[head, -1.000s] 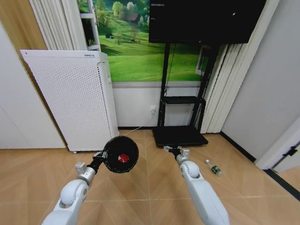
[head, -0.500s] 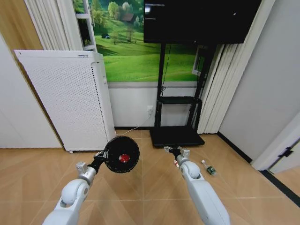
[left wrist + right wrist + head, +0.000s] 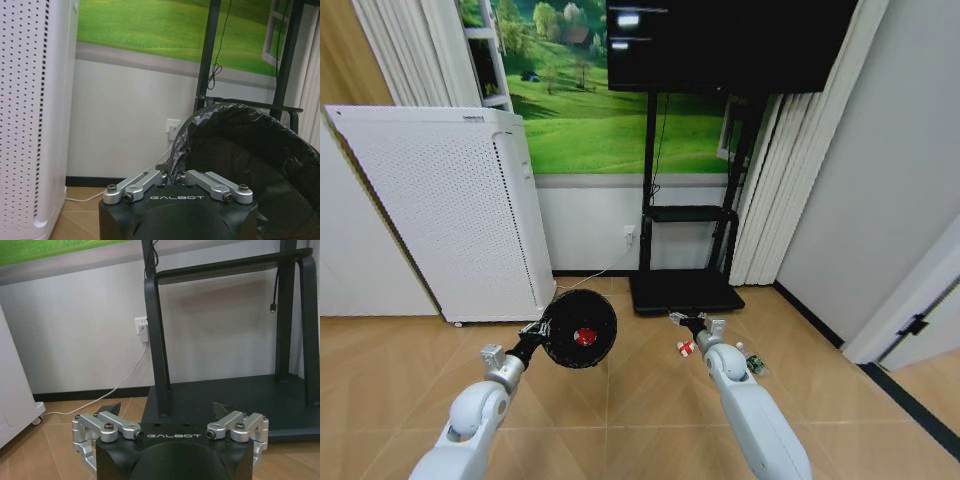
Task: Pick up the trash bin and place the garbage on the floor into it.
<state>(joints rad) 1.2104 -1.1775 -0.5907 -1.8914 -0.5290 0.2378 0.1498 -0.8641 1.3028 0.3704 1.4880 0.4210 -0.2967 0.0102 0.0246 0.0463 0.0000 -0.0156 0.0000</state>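
Note:
The trash bin [image 3: 578,328], a small black mesh basket lined with a black bag, hangs tilted above the floor with its mouth toward me. My left gripper [image 3: 534,332] is shut on its rim. A red piece of garbage [image 3: 583,337] lies inside. In the left wrist view the left gripper [image 3: 173,176] pinches the bag-lined rim of the bin [image 3: 250,160]. My right gripper [image 3: 690,322] is held out beside the bin, open and empty; in its wrist view the right gripper [image 3: 166,409] has its jaws wide apart. On the floor lie a red-and-white wrapper [image 3: 686,348] and a green-labelled bottle [image 3: 754,363].
A tall white perforated appliance [image 3: 450,210] stands at the left against the wall. A black TV stand with a flat base [image 3: 682,292] is straight ahead, with a white cord [image 3: 107,392] running to a wall socket. A grey wall and a doorway edge [image 3: 910,320] close the right side.
The whole picture has slid left, so the camera has turned right. The bottle now sits close to my right arm and the red-and-white wrapper has come into view. Both arms hold their pose.

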